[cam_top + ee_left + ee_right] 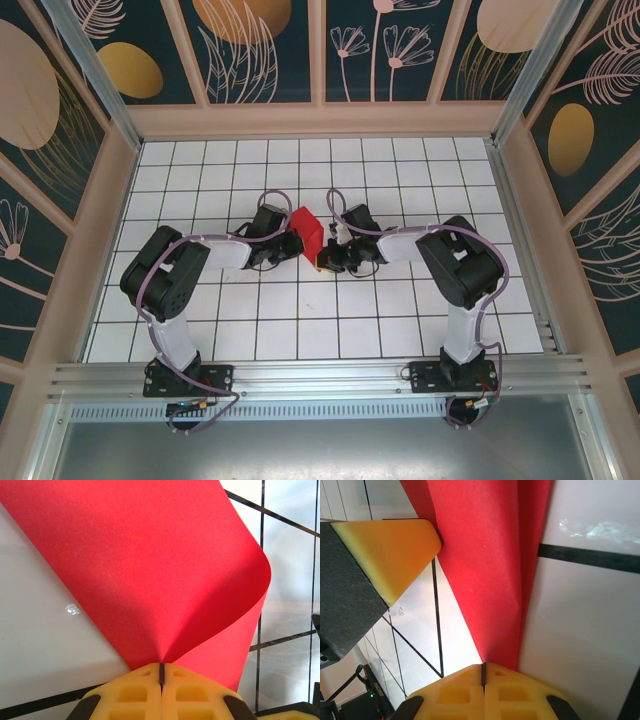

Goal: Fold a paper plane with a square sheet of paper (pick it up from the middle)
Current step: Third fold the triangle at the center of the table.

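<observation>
The square sheet of paper [308,232], curled over, is held near the middle of the table [400,180], pinched at its edges by the closed left hand [161,672] and closed right hand [483,672].

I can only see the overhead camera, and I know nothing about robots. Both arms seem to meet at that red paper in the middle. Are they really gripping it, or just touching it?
Observer: The left one is gripping it. The left wrist camera shows the left gripper shut, with the red paper pinched in the seam.
Operator: And the right arm?
Observer: It is gripping too. In its own wrist camera the right gripper is shut on the paper, which runs straight up from the closed tip.
Operator: Is the sheet lying flat?
Observer: No. The left wrist camera shows it curling over on one side in a soft rounded bend, not a pressed crease.
</observation>
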Motion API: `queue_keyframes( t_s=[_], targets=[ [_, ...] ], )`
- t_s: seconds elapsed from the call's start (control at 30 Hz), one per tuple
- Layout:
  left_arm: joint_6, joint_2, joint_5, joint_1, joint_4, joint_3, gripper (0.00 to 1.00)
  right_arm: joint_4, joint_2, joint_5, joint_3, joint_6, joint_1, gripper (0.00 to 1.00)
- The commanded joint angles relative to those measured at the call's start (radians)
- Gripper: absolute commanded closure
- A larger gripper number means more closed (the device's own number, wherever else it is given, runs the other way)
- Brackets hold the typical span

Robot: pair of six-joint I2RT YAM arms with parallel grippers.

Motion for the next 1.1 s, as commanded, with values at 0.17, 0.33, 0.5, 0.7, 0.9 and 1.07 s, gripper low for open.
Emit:
queue_keyframes(
  t_s=[0.17,0.33,0.5,0.7,0.9,1.07],
  targets=[
    [0.016,0.039,-0.087,0.0,-0.118,-0.001,1.0,0.024,-0.07,0.027,-0.022,-0.021,-0.008,0.98],
    [0.021,0.033,-0.089,0.0,-0.121,0.0,1.0,0.06,-0.115,0.082,-0.058,-0.011,-0.042,0.9],
    [0.022,0.031,-0.091,0.0,-0.121,0.0,1.0,0.029,-0.086,0.145,-0.034,-0.024,-0.05,0.83],
    [0.021,0.033,-0.087,0.0,-0.121,0.002,1.0,0.021,-0.037,0.123,0.012,-0.038,-0.043,0.77],
    [0.021,0.034,-0.087,0.0,-0.121,0.002,1.0,0.002,-0.004,0.104,0.041,-0.055,-0.032,0.76],
    [0.021,0.034,-0.087,0.0,-0.119,0.0,1.0,-0.003,0.017,0.088,0.052,-0.058,-0.028,0.77]
  ],
)
